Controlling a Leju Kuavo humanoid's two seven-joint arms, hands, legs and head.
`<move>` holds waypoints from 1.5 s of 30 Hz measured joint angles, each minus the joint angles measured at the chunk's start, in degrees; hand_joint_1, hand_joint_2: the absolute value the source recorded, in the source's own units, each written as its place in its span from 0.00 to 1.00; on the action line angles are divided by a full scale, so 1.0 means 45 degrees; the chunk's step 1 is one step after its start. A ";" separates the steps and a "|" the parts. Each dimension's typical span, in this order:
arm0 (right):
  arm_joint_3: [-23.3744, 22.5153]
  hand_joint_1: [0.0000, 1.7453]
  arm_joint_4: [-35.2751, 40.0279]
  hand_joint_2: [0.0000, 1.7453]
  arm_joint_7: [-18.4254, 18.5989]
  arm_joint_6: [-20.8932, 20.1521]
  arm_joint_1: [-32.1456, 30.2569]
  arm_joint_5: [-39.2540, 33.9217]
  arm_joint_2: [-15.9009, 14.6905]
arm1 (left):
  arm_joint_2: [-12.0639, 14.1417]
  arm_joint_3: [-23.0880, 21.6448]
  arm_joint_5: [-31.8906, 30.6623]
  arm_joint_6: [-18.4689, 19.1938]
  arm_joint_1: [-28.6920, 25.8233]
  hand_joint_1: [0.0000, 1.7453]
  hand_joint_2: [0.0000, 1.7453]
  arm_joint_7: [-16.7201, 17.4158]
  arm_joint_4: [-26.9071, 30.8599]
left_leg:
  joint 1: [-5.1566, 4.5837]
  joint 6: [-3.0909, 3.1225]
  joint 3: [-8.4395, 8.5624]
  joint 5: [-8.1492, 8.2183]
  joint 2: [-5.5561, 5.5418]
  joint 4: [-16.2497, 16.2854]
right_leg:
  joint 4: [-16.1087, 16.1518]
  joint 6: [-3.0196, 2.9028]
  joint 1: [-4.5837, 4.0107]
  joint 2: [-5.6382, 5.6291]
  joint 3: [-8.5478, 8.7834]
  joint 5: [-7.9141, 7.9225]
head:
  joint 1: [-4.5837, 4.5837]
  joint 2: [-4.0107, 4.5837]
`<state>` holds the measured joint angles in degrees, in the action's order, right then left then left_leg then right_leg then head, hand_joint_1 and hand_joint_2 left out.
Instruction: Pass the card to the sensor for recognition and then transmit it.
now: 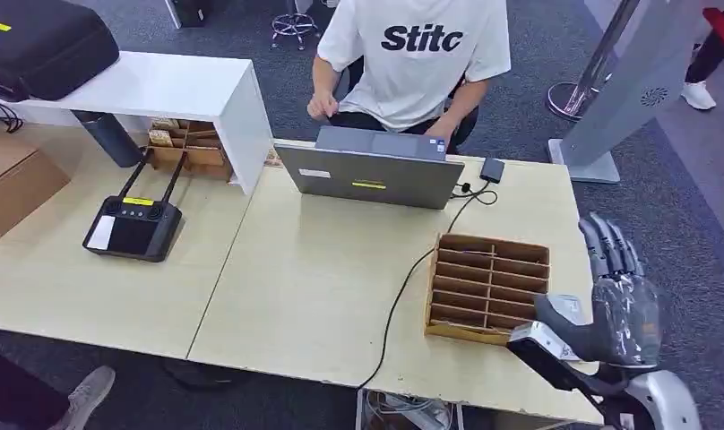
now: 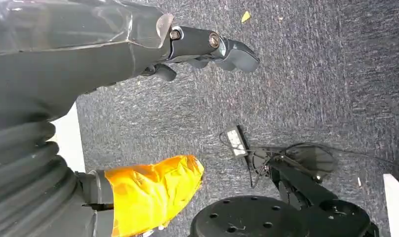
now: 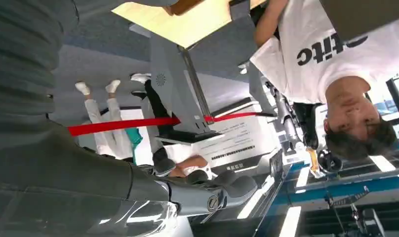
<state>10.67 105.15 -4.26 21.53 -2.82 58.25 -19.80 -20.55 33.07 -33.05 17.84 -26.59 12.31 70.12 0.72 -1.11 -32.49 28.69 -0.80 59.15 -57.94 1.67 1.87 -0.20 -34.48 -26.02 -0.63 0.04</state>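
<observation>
Hovering right hand (image 1: pixel 614 300): raised at the right end of the table (image 1: pixel 323 296), just beside the wooden slotted organizer (image 1: pixel 488 287). Its dark fingers (image 1: pixel 609 246) are stretched out straight and close together, pointing away from the robot, and the thumb lies across towards the organizer.
Right hand's hold: a small pale patch (image 1: pixel 566 309) shows behind the thumb. It is something flat lying on the table below the open hand, so the hand holds nothing, but I cannot tell whether it is a card.
Card: cannot be made out with certainty anywhere on the table. The organizer's slots look dark, and their contents cannot be read.
Left hand (image 2: pixel 138 74): seen in the left wrist view above grey carpet, fingers loosely spread away from the yellow-taped thumb (image 2: pixel 153 192), nothing in it.
Small dark box (image 1: pixel 492 169): on the table's far side, just right of the laptop, with a black cable (image 1: pixel 403 287) running from that area across the table to the near edge.
Laptop (image 1: pixel 369 175): grey, open, its lid back turned to the robot.
Person (image 1: pixel 412 54): seated behind the laptop in a white printed T-shirt.
Left table: a black handheld controller (image 1: pixel 133 224) with two antennas, a cardboard box (image 1: pixel 13 184), and a white shelf (image 1: pixel 179 85) with a black case (image 1: pixel 45 40) on top.
</observation>
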 joint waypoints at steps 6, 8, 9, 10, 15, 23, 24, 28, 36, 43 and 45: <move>0.0122 0.00 -0.0281 1.00 0.0015 0.0000 0.0077 0.0005 -0.0107 | 0.0000 0.0000 0.0000 0.0000 0.0001 0.00 1.00 0.0000 0.0000 | 0.0000 0.0000 -0.0001 0.0001 0.0000 0.0000 | 0.0000 0.0000 0.0000 0.0000 -0.0001 -0.0001 | 0.0000 0.0000; 0.0161 0.00 -0.0344 1.00 0.0015 0.0000 0.0095 0.0005 -0.0136 | 0.0000 0.0000 0.0000 0.0000 0.0001 0.00 1.00 0.0005 0.0000 | 0.0000 0.0000 0.0000 0.0001 0.0001 0.0000 | 0.0000 0.0000 0.0000 0.0000 -0.0001 -0.0001 | 0.0000 0.0000; 0.0185 0.00 -0.0373 1.00 0.0015 0.0000 0.0099 0.0005 -0.0141 | 0.0000 0.0000 0.0000 0.0000 0.0000 0.00 1.00 0.0000 0.0000 | 0.0000 0.0000 0.0000 0.0000 0.0001 0.0000 | 0.0000 0.0000 0.0000 0.0000 -0.0001 0.0000 | 0.0005 0.0000; 0.0214 0.00 -0.0388 1.00 0.0015 0.0000 0.0100 0.0005 -0.0146 | 0.0000 0.0000 0.0000 0.0000 0.0000 0.00 1.00 0.0000 0.0000 | 0.0000 0.0000 0.0000 0.0000 0.0001 0.0000 | 0.0000 0.0000 0.0000 0.0000 -0.0001 0.0000 | 0.0000 0.0000; 0.0301 0.00 -0.0476 1.00 0.0073 -0.0063 0.0111 0.0024 -0.0170 | 0.0000 0.0000 0.0000 0.0000 0.0000 0.00 1.00 0.0000 0.0000 | 0.0000 0.0000 0.0000 0.0000 0.0001 0.0000 | 0.0000 0.0000 0.0000 0.0000 -0.0001 0.0000 | 0.0000 0.0000; 0.0457 0.00 -0.0704 1.00 0.0505 -0.0491 -0.0043 -0.0025 -0.0238 | 0.0000 -0.0019 0.0189 -0.0005 -0.0069 0.00 1.00 0.0340 0.0165 | 0.0000 0.0000 0.0000 0.0000 -0.0001 0.0000 | 0.0000 0.0000 0.0000 0.0002 -0.0006 -0.0001 | 0.0000 0.0000; 0.0466 0.00 -0.0704 1.00 0.0500 -0.0476 -0.0111 -0.0190 -0.0238 | 0.0000 -0.0019 0.0247 -0.0015 -0.0086 0.00 1.00 0.0374 0.0209 | 0.0000 0.0000 0.0000 0.0000 -0.0001 0.0000 | 0.0001 0.0000 0.0000 0.0002 -0.0006 -0.0001 | 0.0000 0.0000; 0.0099 0.00 -0.0336 1.00 0.0320 -0.0001 -0.0676 -0.0851 -0.0277 | 0.0000 -0.0072 0.0620 -0.0252 -0.0224 0.00 1.00 0.0587 0.0408 | -0.0002 0.0000 0.0004 0.0001 -0.0003 0.0002 | 0.0002 0.0002 0.0000 0.0004 -0.0016 -0.0003 | -0.0005 0.0000; -0.1695 0.00 0.1040 1.00 0.0000 -0.0718 -0.2373 -0.0559 -0.1122 | -0.0005 -0.0383 0.0977 -0.0481 -0.0575 0.00 1.00 0.0957 0.0835 | -0.0009 0.0024 -0.0003 0.0025 0.0012 0.0002 | 0.0007 0.0011 0.0006 -0.0006 -0.0011 -0.0011 | 0.0005 0.0000; -0.1812 0.00 0.1035 1.00 0.0326 -0.0923 -0.2807 -0.0418 -0.1477 | -0.0005 -0.0383 0.0791 -0.0355 -0.0582 0.00 1.00 0.0928 0.0889 | -0.0007 0.0019 0.0004 0.0020 0.0011 0.0002 | 0.0004 0.0009 0.0005 -0.0004 -0.0004 -0.0009 | 0.0000 0.0000; -0.1899 0.00 0.1035 1.00 0.0384 -0.0937 -0.2924 -0.0457 -0.1545 | 0.0000 -0.0383 0.0806 -0.0364 -0.0597 0.00 1.00 0.0996 0.0938 | -0.0007 0.0019 0.0004 0.0019 0.0011 0.0002 | 0.0003 0.0009 0.0005 -0.0004 -0.0005 -0.0009 | 0.0000 0.0000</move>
<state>2.12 109.81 -2.54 17.31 -15.98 56.19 -26.75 -20.55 31.34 -29.42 16.20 -29.27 16.79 74.34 0.69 -1.03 -32.48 28.78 -0.75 59.16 -57.93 1.71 1.89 -0.22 -34.50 -26.06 -0.63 0.04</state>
